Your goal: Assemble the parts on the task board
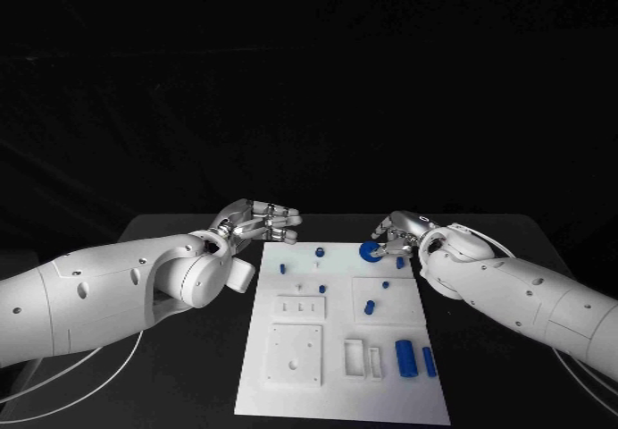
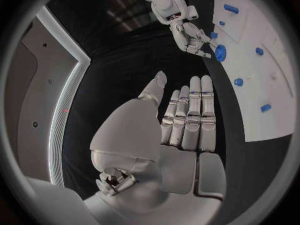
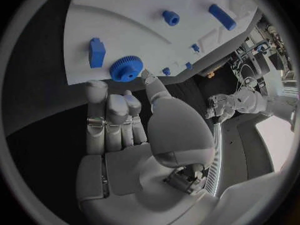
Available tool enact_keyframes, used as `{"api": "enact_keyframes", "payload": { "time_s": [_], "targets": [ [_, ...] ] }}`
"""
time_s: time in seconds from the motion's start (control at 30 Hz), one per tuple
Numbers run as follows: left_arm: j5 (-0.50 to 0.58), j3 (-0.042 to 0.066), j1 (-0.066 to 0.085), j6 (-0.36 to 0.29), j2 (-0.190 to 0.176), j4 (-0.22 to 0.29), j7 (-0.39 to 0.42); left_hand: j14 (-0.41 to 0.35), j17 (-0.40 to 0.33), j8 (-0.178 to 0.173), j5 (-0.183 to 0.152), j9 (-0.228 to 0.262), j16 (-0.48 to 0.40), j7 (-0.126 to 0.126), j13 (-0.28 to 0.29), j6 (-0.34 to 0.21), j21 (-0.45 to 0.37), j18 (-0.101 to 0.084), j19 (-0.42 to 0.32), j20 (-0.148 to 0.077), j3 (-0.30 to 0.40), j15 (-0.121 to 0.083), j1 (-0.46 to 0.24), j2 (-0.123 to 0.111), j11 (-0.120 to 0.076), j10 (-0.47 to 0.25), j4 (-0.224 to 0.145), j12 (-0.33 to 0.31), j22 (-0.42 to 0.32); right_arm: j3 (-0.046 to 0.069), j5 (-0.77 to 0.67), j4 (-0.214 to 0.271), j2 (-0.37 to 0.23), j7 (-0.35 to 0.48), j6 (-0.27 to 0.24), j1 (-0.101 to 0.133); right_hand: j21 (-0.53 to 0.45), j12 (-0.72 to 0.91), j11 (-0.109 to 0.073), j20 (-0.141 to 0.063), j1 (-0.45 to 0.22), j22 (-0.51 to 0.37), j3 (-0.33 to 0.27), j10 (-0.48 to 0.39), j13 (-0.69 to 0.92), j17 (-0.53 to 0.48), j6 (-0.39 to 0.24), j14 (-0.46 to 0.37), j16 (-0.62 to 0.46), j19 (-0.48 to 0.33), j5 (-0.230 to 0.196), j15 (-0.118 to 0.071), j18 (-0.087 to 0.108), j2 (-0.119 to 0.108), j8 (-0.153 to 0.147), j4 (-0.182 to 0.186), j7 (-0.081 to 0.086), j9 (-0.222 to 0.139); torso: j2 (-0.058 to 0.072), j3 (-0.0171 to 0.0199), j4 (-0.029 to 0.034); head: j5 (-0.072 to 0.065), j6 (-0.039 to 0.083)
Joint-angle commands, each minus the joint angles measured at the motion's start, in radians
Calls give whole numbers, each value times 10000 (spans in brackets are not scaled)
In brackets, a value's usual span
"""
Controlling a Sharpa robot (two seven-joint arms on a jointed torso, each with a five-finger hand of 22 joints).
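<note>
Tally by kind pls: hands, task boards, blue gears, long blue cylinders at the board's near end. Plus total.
Hands: 2 (left hand, right hand)
Task board: 1
Blue gear: 1
Long blue cylinders: 2, side by side
Total: 6

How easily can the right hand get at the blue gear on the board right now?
Probably easily. The right hand is already at the gear, near the board's far right corner, fingertips beside it, nothing between. The left hand is off the board's other side.
</note>
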Motion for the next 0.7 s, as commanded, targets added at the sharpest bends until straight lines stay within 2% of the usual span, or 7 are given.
{"api": "enact_keyframes", "payload": {
  "time_s": [0.03, 0.13, 0.33, 0.47, 0.7],
  "targets": [
    [-37, 7, 6, 162, 20, 70, 123, -15, -10, -32, -10, 9, -15, 4, 15, -81, 29, -30, 29, 7, 11, 0, -28, 33, 21, -32, -17, -30, -11, 1, -215, -115, 89, 6, 282, -7, 19, 31, 10, 71, 57, 645, -69, 40, 3, 28, -83, 70, -15, 439, -58, -18, 121, 77, -24, 18, 2, -5, 47, 17, 33, -6, 8],
    [-37, 9, 7, 167, -1, 118, 113, -15, -10, -32, -10, 9, -15, 4, 15, -81, 29, -30, 29, 7, 11, 0, -28, 33, 21, -32, -17, -30, -11, -16, -239, -277, 195, -54, 307, -8, 45, 37, 17, 72, 56, 656, -96, 40, 6, 59, -156, 77, -6, 445, -51, -16, 121, 79, -28, 41, 14, -8, 53, 23, 28, 4, 14],
    [-37, 19, 9, 152, -65, 168, 108, -15, -10, -32, -10, 9, -15, 4, 15, -81, 29, -30, 29, 7, 11, 0, -28, 33, 21, -32, -17, -30, -11, -33, -265, -515, 327, -137, 299, -9, 86, 59, 34, 83, 94, 671, -113, 50, 16, 116, -654, 86, 12, 453, -58, -2, 128, 99, -48, 66, 43, -33, 92, 40, 77, 8, 4],
    [-37, 21, 10, 146, -99, 171, 104, -14, -10, -27, -13, 14, -15, 3, 14, -79, 33, -29, 27, 7, 3, -1, -18, 19, 22, -33, -27, -31, -19, -36, -266, -589, 375, -149, 349, -10, 89, 71, 36, 86, 87, 672, -117, 53, 23, 134, -752, 88, 17, 451, -52, -1, 133, 111, -55, 86, 48, -39, 132, 46, 81, 47, 71],
    [-37, 23, 10, 141, -107, 166, 99, -14, -10, -27, -13, 14, -15, 3, 14, -79, 33, -29, 27, 7, 3, -1, -18, 19, 22, -33, -27, -31, -19, -37, -265, -624, 414, -153, 525, -11, 177, 174, 38, 91, 128, 693, -67, 79, 103, 192, -724, 96, 52, 459, 66, 2, 134, 158, -52, 67, 52, -38, 143, 48, 62, 14, 9]
  ]
}}
